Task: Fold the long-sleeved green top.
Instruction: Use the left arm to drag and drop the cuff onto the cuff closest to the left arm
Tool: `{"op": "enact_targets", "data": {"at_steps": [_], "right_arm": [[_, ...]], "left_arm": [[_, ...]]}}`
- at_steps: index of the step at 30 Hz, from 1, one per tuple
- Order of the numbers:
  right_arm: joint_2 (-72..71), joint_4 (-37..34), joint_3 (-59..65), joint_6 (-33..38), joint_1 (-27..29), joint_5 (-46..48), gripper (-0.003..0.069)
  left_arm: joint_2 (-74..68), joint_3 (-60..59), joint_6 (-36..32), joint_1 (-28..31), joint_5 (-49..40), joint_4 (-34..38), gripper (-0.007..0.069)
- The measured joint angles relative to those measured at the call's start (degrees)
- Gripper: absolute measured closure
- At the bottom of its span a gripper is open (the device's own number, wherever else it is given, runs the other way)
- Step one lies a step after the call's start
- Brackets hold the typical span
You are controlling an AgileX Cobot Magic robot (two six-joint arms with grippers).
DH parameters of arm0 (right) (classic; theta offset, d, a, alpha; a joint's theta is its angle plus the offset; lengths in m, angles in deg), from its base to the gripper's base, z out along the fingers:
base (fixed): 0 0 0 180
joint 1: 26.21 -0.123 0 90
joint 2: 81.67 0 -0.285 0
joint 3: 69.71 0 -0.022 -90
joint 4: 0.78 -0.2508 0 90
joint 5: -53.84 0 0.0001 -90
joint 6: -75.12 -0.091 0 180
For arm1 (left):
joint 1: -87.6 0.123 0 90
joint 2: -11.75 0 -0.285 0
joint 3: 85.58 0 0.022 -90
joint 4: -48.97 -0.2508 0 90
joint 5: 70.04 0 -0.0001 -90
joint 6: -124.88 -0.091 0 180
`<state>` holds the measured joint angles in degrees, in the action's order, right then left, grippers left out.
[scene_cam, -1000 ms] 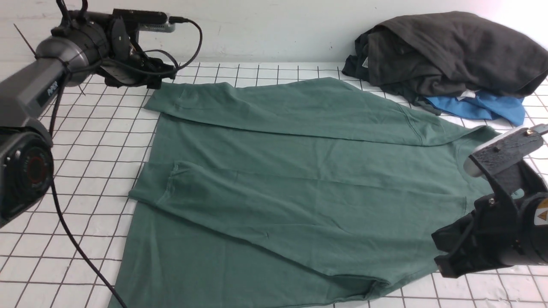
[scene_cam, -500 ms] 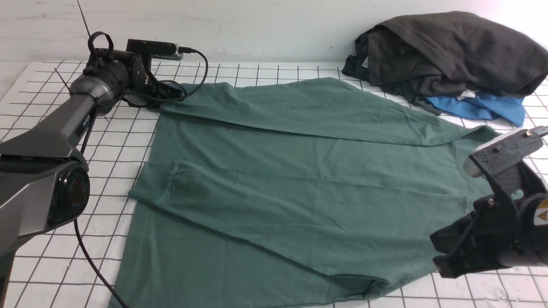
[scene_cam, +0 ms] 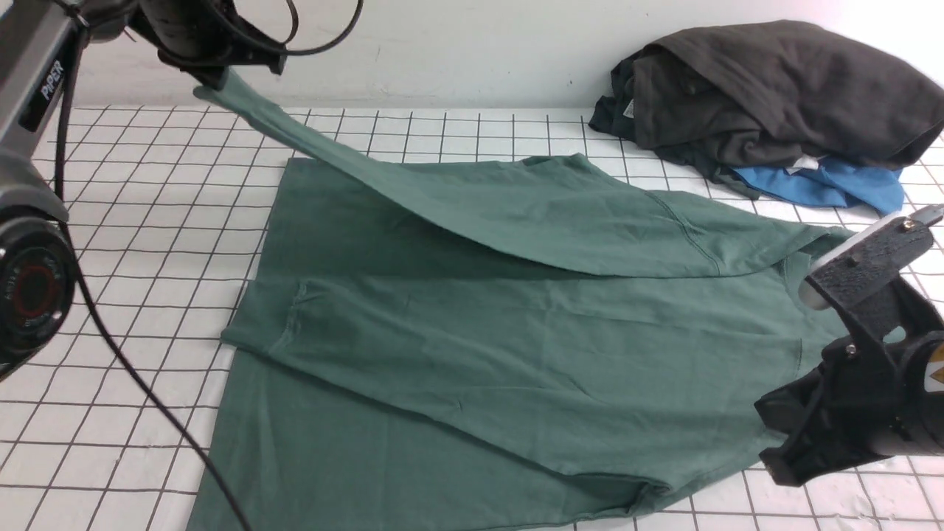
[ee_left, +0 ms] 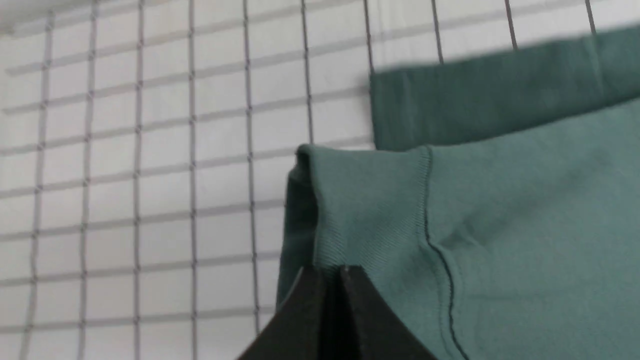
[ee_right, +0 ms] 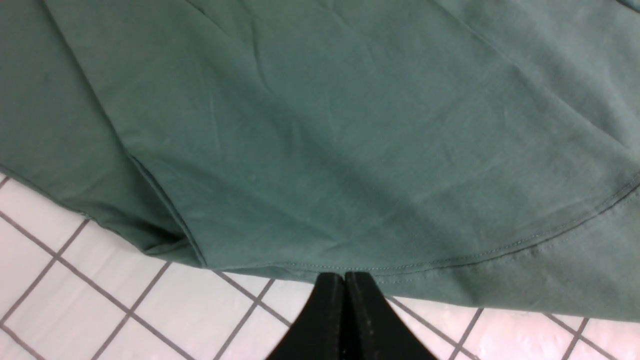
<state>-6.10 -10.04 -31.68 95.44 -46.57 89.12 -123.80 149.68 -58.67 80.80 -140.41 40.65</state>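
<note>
In the front view one green long-sleeved top [scene_cam: 516,346] lies spread on the gridded worktop [scene_cam: 147,221]. Its long axis runs left to right, with the neck end toward the right and the hem toward the left. Two sleeves show: the near sleeve [scene_cam: 472,332] lies flat across the body, and the far sleeve [scene_cam: 413,192] rises slantwise to the left tool [scene_cam: 210,77] above the far left of the worktop. One dark charcoal garment pile [scene_cam: 774,88] sits at the far right corner, with one blue garment [scene_cam: 826,184] under its near edge. The right tool [scene_cam: 782,442] hangs at the top's near right edge. In the left wrist view the left tool's jaws are pressed together, pinching the ribbed cuff [ee_left: 370,210]. In the right wrist view the right tool's jaws are pressed together with their tips at the top's stitched edge; whether they catch cloth I cannot tell.
</note>
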Motion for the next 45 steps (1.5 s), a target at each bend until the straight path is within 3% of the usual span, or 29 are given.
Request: {"op": "enact_targets", "data": {"at_steps": [6,11,19,26,35,38,41,45], "right_arm": [[-1.0,-0.37,0.0,0.0,0.0,-0.99,0.0669],[-1.0,-3.25,0.0,0.39,0.0,-1.74,0.0669],[-1.0,-4.56,0.0,1.13,0.0,-1.87,0.0669],[-1.0,-4.73,0.0,1.24,0.0,-1.87,0.0669],[-0.55,-4.51,-0.8,-5.13,0.73,-1.91,0.0659],[3.01,-3.12,-5.37,-8.19,3.77,-1.64,0.0614],[11.78,-2.55,-14.08,-9.29,8.06,-0.66,0.051],[22.46,-1.69,-23.6,-9.35,9.77,-0.4,0.0379]], "left_arm": [[9.45,-30.75,1.11,-0.49,-0.06,3.7,0.0622],[13.15,-42.61,3.55,-0.49,3.58,1.46,0.0617],[18.11,-43.28,6.75,-2.31,5.38,-3.13,0.0508],[29.81,-42.75,8.69,-8.19,6.49,-4.05,0.0502],[31.04,-44.11,10.18,-8.2,6.05,-6.15,0.0468],[30.63,-44.62,10.18,-8.2,6.92,-6.03,0.042],[29.85,-44.62,10.18,-8.2,8.65,-6.03,0.0354],[28.51,-44.69,10.06,-8.2,9.1,-6.03,0.0323]]}}
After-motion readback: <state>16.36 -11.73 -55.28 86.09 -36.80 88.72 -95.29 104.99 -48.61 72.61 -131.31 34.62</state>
